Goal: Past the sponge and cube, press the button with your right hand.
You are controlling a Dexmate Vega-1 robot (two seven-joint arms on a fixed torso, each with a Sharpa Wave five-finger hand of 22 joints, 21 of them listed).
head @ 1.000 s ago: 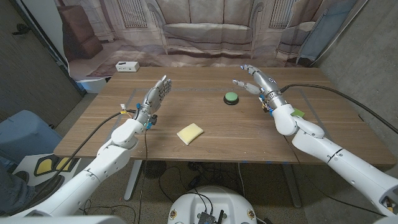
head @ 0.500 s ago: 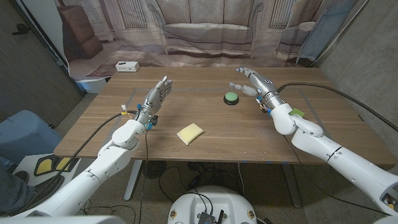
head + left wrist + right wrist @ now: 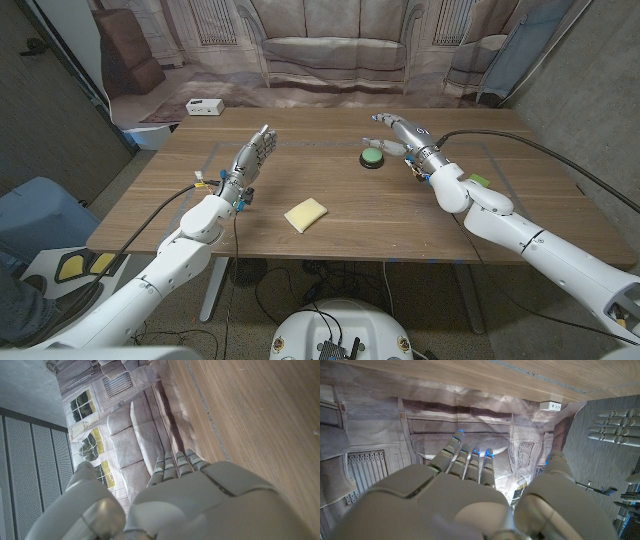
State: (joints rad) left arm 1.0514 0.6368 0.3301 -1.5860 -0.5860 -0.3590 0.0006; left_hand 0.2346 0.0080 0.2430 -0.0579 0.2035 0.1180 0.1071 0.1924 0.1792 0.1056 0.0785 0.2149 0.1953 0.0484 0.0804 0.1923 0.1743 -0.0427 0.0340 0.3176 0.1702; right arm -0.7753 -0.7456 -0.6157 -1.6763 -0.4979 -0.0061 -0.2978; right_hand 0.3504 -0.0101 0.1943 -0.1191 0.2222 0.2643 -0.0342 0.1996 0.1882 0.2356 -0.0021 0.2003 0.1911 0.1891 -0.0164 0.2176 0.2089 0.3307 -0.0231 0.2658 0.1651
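In the head view, the green button (image 3: 372, 157) sits on the table (image 3: 400, 220), just beside the empty right hand (image 3: 400, 133), whose fingers spread above and behind it. In the right wrist view, the fingers (image 3: 470, 462) reach out straight, gripping nothing.

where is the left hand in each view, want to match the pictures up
Head view: the left hand is left of the sponge, fingers apart, holding nothing.
Left wrist view: its back takes up the lower part, fingers reaching away.
Right wrist view: small at the picture's edge, apparently its fingers, beyond the right hand.
Shared landmark: the printed sofa backdrop.
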